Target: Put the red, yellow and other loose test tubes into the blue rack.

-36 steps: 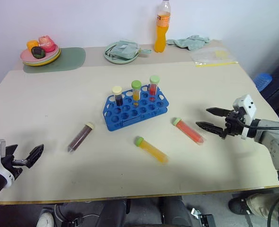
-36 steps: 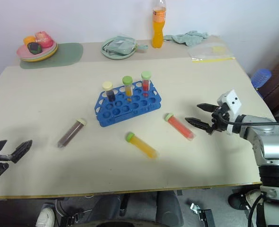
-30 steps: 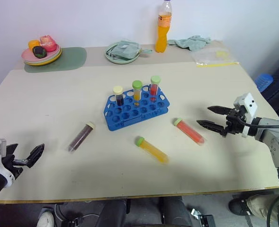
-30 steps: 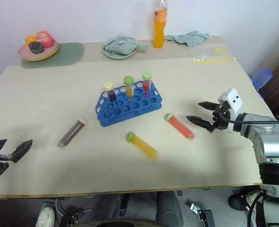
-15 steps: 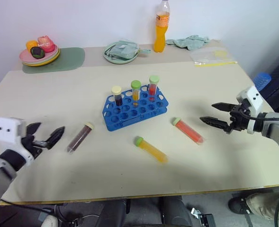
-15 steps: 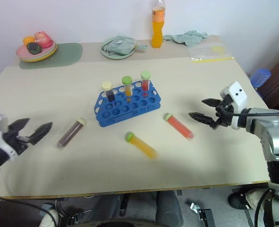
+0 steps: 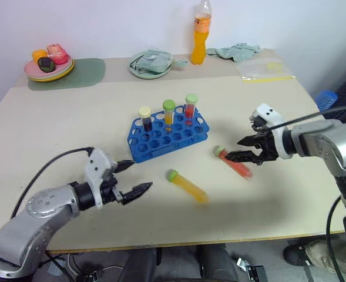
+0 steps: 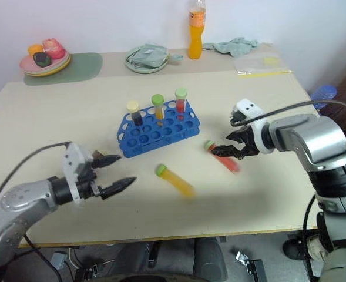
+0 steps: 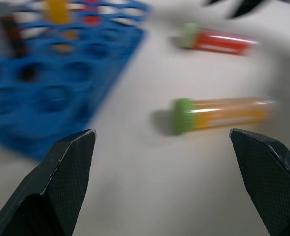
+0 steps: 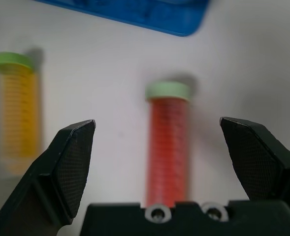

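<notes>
The blue rack [image 7: 168, 136] stands mid-table with three capped test tubes upright in its back row. A red tube with a green cap [image 7: 234, 163] lies to the right of the rack. My right gripper [image 7: 233, 150] is open and hangs just above it, one finger on each side in the right wrist view, where the red tube [image 10: 167, 142] shows apart from both. A yellow tube [image 7: 187, 185] lies in front of the rack. My left gripper [image 7: 138, 176] is open and empty, left of the yellow tube [image 9: 223, 113] and pointing toward it.
Along the back of the table stand an orange drink bottle [image 7: 201, 32], a green plate with a cloth [image 7: 151, 63], a plate of fruit [image 7: 49, 63] on a green mat, a rag [image 7: 237, 51] and a plastic bag [image 7: 265, 69].
My left arm has swung in from the table's left edge toward the middle and now covers where a brown tube lay. My right gripper moved left and tipped down over the red tube.
</notes>
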Robot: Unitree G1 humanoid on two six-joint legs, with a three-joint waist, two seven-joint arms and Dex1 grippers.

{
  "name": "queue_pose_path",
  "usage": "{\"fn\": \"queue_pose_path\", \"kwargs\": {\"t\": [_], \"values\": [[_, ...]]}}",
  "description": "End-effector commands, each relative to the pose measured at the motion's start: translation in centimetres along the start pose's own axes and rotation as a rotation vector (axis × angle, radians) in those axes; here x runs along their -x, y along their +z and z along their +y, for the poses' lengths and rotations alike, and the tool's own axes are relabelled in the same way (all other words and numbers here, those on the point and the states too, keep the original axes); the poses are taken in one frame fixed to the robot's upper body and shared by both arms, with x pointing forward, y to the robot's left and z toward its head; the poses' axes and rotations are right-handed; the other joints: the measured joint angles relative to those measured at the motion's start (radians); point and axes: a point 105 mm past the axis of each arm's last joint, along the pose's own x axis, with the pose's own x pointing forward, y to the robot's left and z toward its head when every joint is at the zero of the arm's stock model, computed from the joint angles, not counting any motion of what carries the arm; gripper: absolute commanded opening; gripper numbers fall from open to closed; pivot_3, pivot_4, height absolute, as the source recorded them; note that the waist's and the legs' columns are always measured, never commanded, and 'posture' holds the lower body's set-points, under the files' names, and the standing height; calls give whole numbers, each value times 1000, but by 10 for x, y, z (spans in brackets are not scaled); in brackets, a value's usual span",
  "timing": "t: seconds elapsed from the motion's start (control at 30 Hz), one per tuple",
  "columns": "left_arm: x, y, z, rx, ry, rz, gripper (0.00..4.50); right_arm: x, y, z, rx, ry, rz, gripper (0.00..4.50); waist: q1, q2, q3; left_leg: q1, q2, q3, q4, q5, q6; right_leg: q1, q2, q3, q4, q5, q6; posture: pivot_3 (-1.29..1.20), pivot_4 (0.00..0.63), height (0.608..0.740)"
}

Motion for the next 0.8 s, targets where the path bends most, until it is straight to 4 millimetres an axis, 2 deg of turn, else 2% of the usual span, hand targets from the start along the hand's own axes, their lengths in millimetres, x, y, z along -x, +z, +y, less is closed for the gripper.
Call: {"fn": "queue_pose_path", "kwargs": {"t": [0.03,0.17,0.37,0.47,0.63,0.67,0.8], "values": [[-8,-1,-28,-73,-126,10,4465,0,10,4,-45,19,44,4500,0,0,0,0,0,0,0,0,0,0,0,0,0,0,0,0,150,740],[-15,0,-45,-77,-218,-17,4465,-10,10,4,-88,16,131,4500,0,0,0,0,0,0,0,0,0,-1,0,0,0,0,0,0,150,740],[-24,0,-59,-87,-261,-37,4465,-18,-1,5,-91,21,233,4500,0,0,0,-1,-1,0,0,0,1,-1,0,0,0,0,1,0,150,740],[-26,1,-60,-81,-248,-45,4500,-21,-6,-1,-90,-1,261,3716,-1,0,0,-1,0,0,0,0,1,-1,0,0,0,1,1,0,150,740],[-27,2,-58,-84,-225,-46,4500,-22,-4,-5,-63,-12,269,1095,-3,0,0,-1,0,0,0,0,1,-2,0,0,0,1,2,0,150,740],[-27,2,-57,-85,-224,-45,4500,-22,-3,-5,-54,-13,264,770,-2,0,0,-1,0,0,0,0,1,-2,0,0,1,1,2,0,150,740],[-26,3,-53,-81,-201,-45,4500,-16,4,-7,44,-19,202,672,-1,0,0,-2,-1,0,0,0,1,-2,0,0,0,2,3,0,150,740]]}}
